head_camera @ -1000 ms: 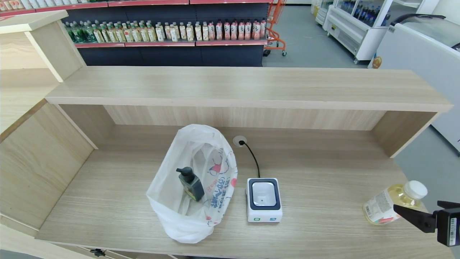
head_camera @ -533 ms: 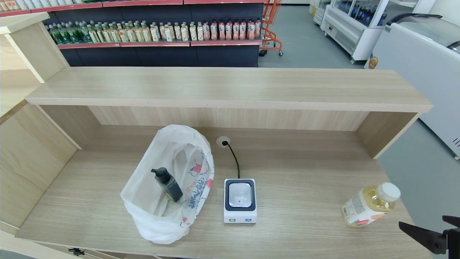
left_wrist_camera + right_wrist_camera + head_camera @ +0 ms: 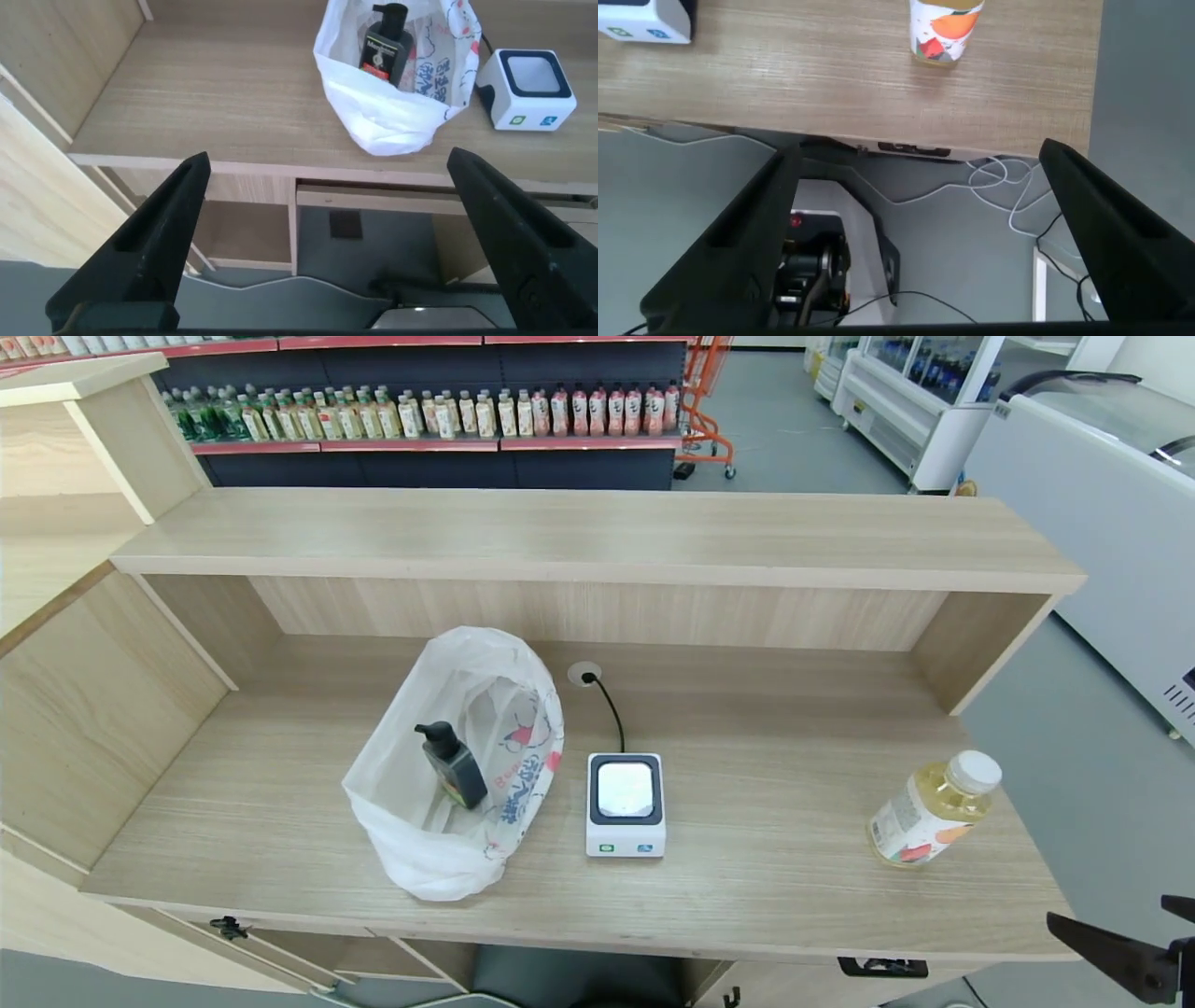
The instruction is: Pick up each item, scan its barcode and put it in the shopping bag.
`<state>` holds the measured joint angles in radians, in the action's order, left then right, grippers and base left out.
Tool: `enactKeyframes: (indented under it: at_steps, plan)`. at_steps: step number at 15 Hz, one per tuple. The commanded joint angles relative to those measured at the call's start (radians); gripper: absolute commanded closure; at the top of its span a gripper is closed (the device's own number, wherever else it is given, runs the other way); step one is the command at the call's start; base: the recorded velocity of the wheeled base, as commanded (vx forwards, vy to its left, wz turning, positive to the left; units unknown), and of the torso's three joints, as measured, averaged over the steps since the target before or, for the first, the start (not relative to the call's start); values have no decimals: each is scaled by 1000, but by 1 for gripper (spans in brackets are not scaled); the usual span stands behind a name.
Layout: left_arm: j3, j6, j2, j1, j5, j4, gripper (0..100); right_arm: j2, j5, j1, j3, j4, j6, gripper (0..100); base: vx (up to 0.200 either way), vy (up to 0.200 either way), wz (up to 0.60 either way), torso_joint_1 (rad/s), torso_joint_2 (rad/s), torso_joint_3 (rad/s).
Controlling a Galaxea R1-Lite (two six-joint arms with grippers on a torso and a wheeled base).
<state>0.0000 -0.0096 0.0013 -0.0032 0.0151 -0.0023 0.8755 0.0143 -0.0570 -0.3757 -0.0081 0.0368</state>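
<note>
Starting at the left, our left tool [image 3: 329, 159] hangs above bench height, just past the near edge, its fingers spread wide and holding nothing. It faces the shopping bag [image 3: 420, 859]. We judge it is parked there so that it can steady the bag without crossing the work.

The bag sits left of centre, its mouth open and slumped toward the near side. A dark pump bottle [image 3: 453, 770] leans inside it, so that item looks finished. Just right of the bag, not quite touching it, is the scanner [image 3: 625, 803]. Its window faces up and its cable [image 3: 607, 709] runs to a hole at the far side. Having bag and scanner side by side keeps the move from scan to bag short.

Further right the bench is bare wood, which gives good room for a carry. The task's remaining thing, a yellow bottle [image 3: 934, 807] with a white cap, stands upright near the right end, well apart from the scanner. It is close to the right edge, so a sideways nudge could tip it off. We would approach it from the near side.

Our right tool [image 3: 917, 149] is spread and holding nothing. It sits above bench height, just off the near right corner, short of the bottle. The raised ledge [image 3: 597, 532] along the far side limits reach there.
</note>
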Motion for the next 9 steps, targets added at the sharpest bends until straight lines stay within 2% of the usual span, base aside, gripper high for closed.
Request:
enactKeyframes:
  at_steps: [1, 6, 9]
  plan:
    - [0, 0, 0, 0, 0, -1, 0, -9, 0, 6, 3, -1, 0, 0, 0, 0, 0, 0, 0, 0]
    - [0, 3, 0, 0, 2, -1, 0, -3, -5, 86, 31, -1, 0, 0, 0, -200, 0, 3, 2, 6]
    - [0, 2, 0, 0, 0, -1, 0, 2, -5, 95, 40, 0, 2, 0, 0, -200, 0, 5, 4, 1]
